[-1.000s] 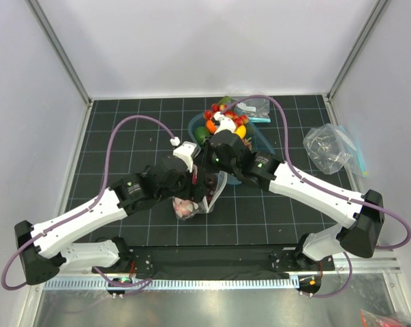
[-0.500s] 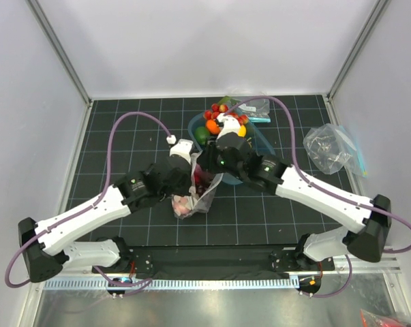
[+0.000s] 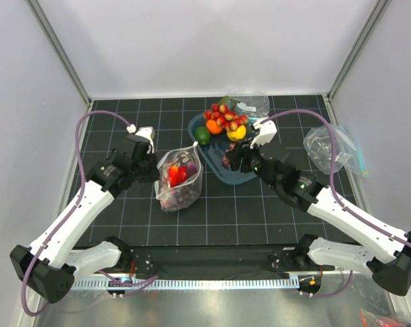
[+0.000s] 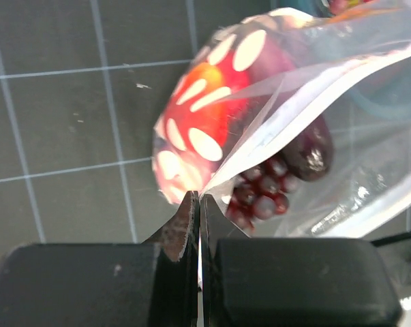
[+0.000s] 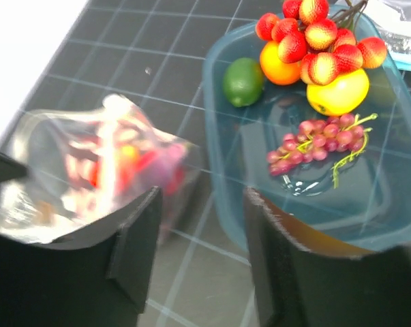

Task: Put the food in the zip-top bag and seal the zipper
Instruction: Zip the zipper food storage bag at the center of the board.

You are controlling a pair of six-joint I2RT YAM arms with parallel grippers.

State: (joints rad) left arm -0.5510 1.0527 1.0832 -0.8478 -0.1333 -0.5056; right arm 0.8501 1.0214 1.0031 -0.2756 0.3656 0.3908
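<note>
The dotted zip-top bag lies on the mat left of the blue tray, with food inside. In the left wrist view a red tomato, a dark grape bunch and a purple eggplant show through the plastic. My left gripper is shut on the bag's mouth edge, where the zipper strip runs up to the right. From above, the left gripper sits at the bag's left side. My right gripper is open and holds nothing; from above the right gripper hangs over the tray's near part.
The blue tray holds a lime, an orange, a lemon, strawberries and a red grape bunch. A plain clear bag lies at the right, another behind the tray.
Both arms have drawn apart from over the bag. The left gripper closed on the bag's edge and moved left; the right gripper opened and pulled back right, over the tray.
</note>
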